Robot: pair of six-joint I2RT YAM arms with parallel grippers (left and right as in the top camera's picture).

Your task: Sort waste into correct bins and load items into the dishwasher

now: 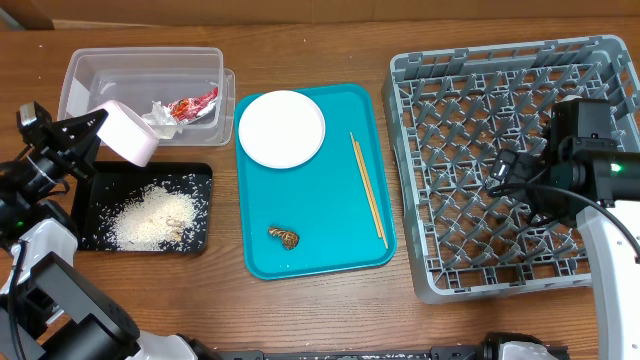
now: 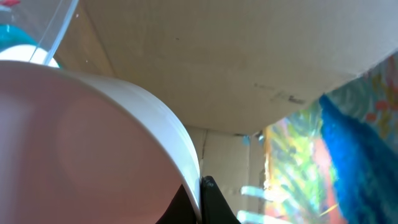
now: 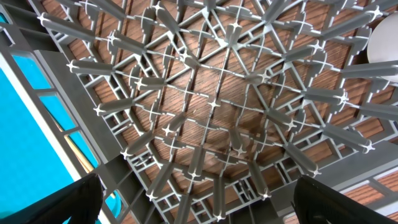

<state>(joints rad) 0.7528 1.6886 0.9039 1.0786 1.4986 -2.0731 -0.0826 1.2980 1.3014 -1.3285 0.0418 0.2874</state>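
Observation:
My left gripper (image 1: 100,122) is shut on the rim of a pale pink bowl (image 1: 128,133), which is tipped on its side over the black tray (image 1: 200,175). White rice (image 1: 150,218) lies piled in that tray. In the left wrist view the bowl (image 2: 81,143) fills the left side, its rim pinched between my fingers (image 2: 211,202). The clear tub (image 1: 100,75) holds a red-and-white wrapper (image 1: 195,103) and a tissue wad (image 1: 160,116). My right gripper (image 3: 199,205) stands open and empty over the grey dish rack (image 1: 470,70), above its pegs (image 3: 214,102).
The teal tray (image 1: 330,230) carries a white plate (image 1: 282,128), chopsticks (image 1: 367,190) and a brown food scrap (image 1: 284,237). Its edge (image 3: 25,118) shows left of the rack in the right wrist view. Bare wooden table lies along the front.

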